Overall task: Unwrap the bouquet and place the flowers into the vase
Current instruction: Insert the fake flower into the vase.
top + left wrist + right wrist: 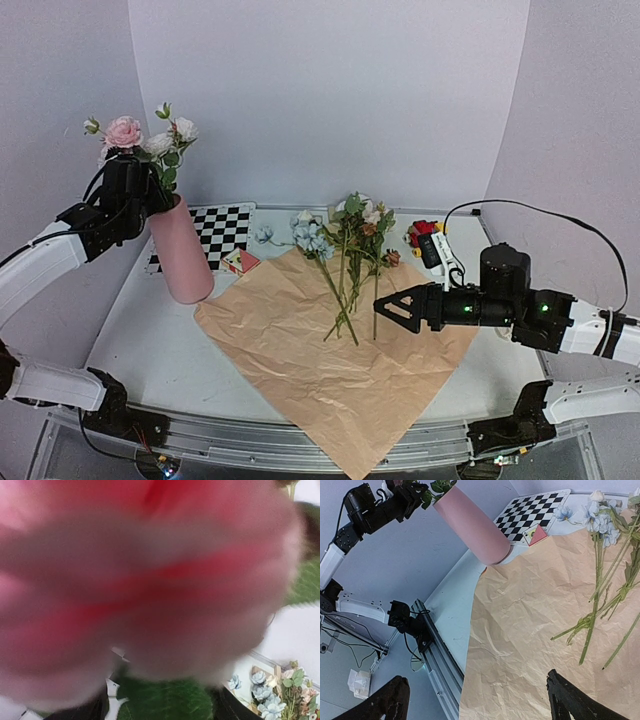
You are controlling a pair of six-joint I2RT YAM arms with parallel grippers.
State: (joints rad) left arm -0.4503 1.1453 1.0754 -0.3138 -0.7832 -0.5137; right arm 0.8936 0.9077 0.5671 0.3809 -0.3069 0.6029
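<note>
The pink vase (182, 255) (472, 525) stands tilted at the back left with a pink rose (123, 131) and white blooms in it. My left gripper (152, 188) (160, 711) is at the stems just above the vase's mouth. A blurred pink bloom fills most of its view; its dark fingers (235, 707) stand apart with a green leaf between them. The bouquet's tan paper (330, 350) (530, 630) lies spread flat. Several flowers (350, 250) (605, 580) lie on it. My right gripper (385, 308) (480, 705) hovers open above the paper, beside the stem ends.
A checkerboard mat (225, 228) (535, 507) lies behind the vase with a small pink card (240, 262) at its corner. Red and yellow toy bricks (422, 233) sit at the back right. A metal rail (300, 435) runs along the front edge.
</note>
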